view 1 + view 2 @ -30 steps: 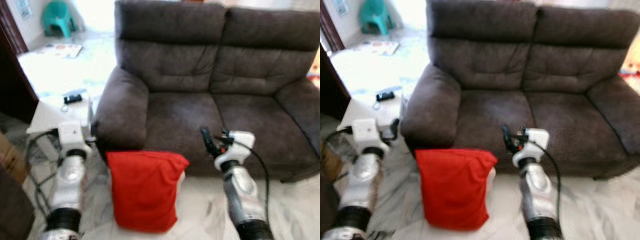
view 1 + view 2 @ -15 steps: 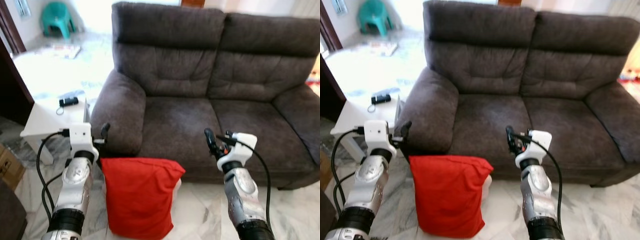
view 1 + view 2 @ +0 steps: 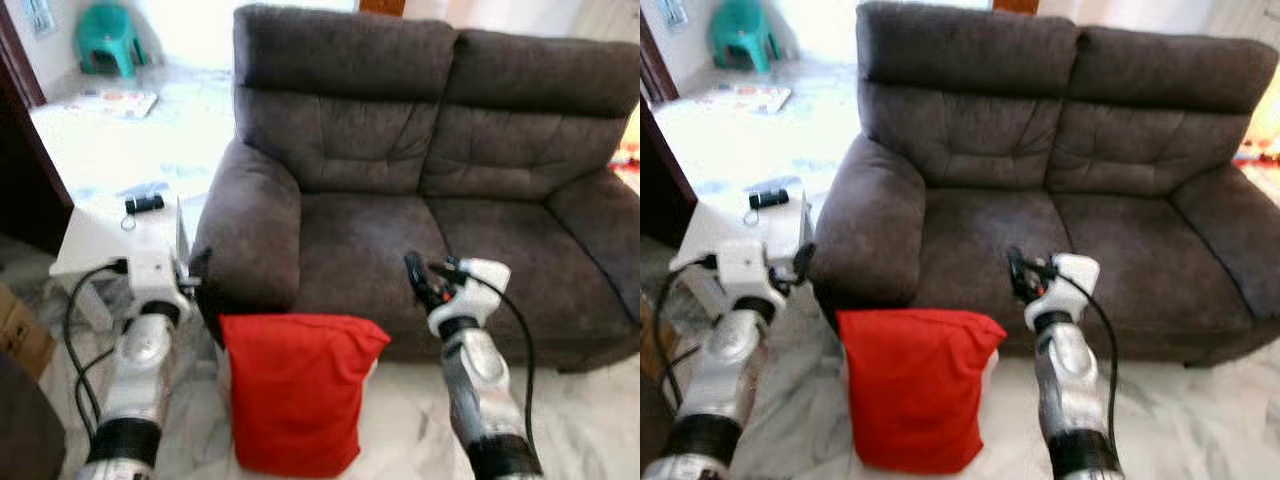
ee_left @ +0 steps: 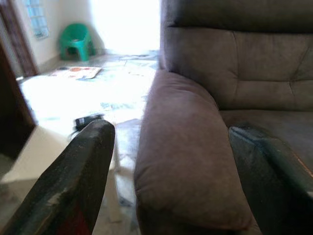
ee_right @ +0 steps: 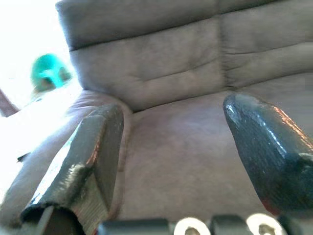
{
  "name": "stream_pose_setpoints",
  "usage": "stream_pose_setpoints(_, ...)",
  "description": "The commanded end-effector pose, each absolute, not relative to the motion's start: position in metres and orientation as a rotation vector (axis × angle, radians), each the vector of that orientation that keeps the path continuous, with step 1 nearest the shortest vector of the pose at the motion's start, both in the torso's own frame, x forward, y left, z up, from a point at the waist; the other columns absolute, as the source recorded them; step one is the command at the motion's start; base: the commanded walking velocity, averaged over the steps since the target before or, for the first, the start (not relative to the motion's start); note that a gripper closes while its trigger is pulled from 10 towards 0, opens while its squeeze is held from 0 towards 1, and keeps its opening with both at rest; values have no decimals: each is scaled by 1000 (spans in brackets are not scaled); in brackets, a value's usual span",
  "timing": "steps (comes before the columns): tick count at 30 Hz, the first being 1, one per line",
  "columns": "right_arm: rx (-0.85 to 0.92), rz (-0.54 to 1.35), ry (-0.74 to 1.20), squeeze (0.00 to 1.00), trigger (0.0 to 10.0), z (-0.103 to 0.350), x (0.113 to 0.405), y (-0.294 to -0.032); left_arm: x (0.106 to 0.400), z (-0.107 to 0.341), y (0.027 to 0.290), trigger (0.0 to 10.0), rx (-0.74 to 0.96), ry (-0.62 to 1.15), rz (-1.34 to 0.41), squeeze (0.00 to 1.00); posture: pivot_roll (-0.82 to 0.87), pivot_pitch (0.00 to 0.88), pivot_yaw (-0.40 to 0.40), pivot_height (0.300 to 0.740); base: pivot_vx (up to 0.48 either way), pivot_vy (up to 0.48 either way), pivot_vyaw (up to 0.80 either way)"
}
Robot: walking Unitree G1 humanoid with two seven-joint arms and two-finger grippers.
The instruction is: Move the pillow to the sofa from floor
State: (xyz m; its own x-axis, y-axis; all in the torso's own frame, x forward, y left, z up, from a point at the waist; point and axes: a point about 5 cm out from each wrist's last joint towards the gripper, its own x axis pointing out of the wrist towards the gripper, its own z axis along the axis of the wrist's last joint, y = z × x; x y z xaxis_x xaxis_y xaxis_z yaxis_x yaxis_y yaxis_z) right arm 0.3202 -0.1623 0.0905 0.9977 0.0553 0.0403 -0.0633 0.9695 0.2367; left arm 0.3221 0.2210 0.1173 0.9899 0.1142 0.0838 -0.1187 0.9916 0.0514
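the red pillow is seen upright on the floor against the sofa front, unmoved since earlier. the left tool is spread wide by the armrest, at about the same height as earlier; the right tool is held wide before the seat.

Two silver, ribbed-metal arms end in black cuffs at the base and white boxy wrist housings, each trailing a looping black cable, with the left gripper and right gripper bearing long, scuffed black fingers, plus round silver screws near the right one's base.
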Motion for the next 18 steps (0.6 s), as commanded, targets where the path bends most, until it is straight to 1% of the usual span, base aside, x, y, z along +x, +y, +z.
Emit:
stream_pose_setpoints(1,232,20,-14,0,10000,86,317,-175,324,116,207,10000,45,-76,73,0,-10,0,-70,740,0,394,-575)
stream_pose_setpoints(2,232,21,-18,0,10000,86,317,-174,324,116,207,10000,44,-77,73,0,-11,0,-70,740,0,300,0)
stream_pose_setpoints(18,244,46,-26,0,10000,87,317,-170,326,124,200,10000,36,-113,61,0,-8,0,-71,740,0,0,0)
